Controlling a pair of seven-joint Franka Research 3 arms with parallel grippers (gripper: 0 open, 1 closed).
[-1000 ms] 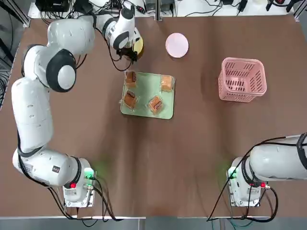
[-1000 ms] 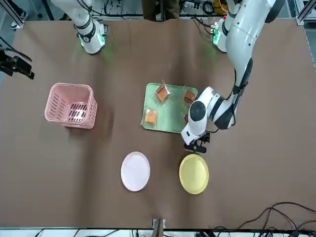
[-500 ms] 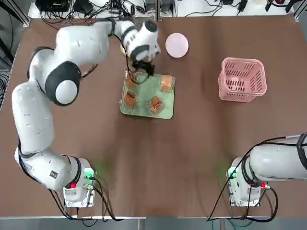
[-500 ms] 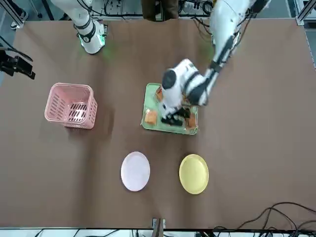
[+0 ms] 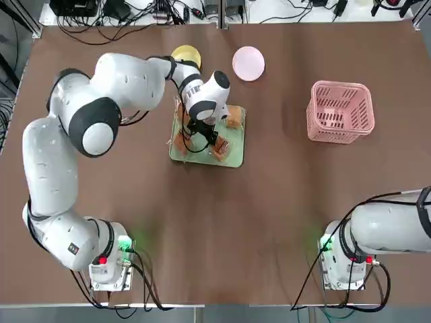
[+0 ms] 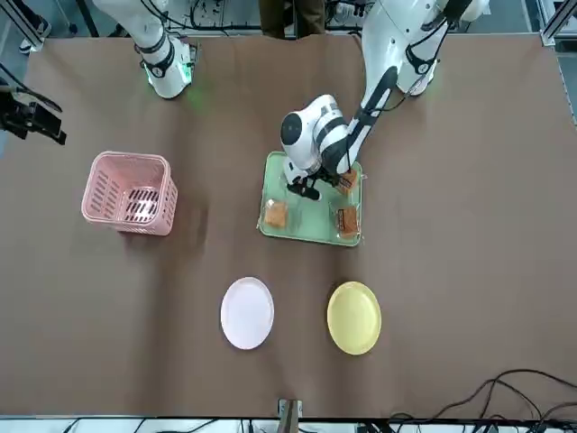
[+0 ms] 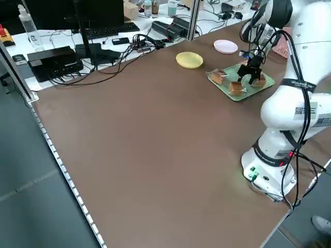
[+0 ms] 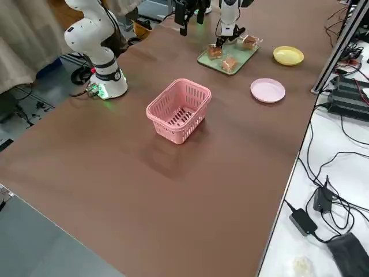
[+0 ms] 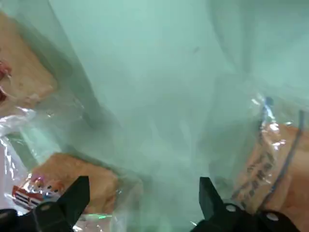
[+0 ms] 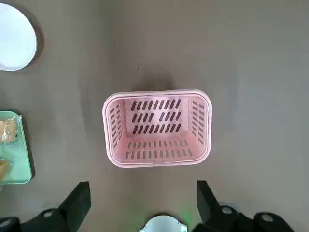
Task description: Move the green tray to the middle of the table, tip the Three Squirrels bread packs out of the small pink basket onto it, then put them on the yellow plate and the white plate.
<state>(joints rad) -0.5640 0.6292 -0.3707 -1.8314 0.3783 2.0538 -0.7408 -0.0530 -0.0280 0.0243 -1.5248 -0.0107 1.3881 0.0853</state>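
The green tray (image 5: 235, 156) sits mid-table with the Three Squirrels bread packs (image 6: 275, 215) lying on it. My left gripper (image 5: 202, 132) hangs low over the tray's middle, open and holding nothing. In the left wrist view the left gripper (image 9: 143, 193) has bare tray between its fingers, with a bread pack (image 9: 60, 180) on one side and another pack (image 9: 270, 152) on the other. The yellow plate (image 5: 185, 54) and the white plate (image 5: 248, 62) lie bare beyond the tray. The small pink basket (image 5: 340, 111) stands upright and empty. My right gripper (image 10: 142, 189) is open, high above the basket.
The two arm bases (image 5: 108, 264) (image 5: 347, 262) stand at the near edge. Cables and electronics (image 7: 77, 51) lie off the table's far side. Bare brown tabletop (image 5: 269, 215) stretches between the tray and the bases.
My left gripper swung from beside the yellow plate to the tray and came down among the packs. The right arm, basket and plates have not moved.
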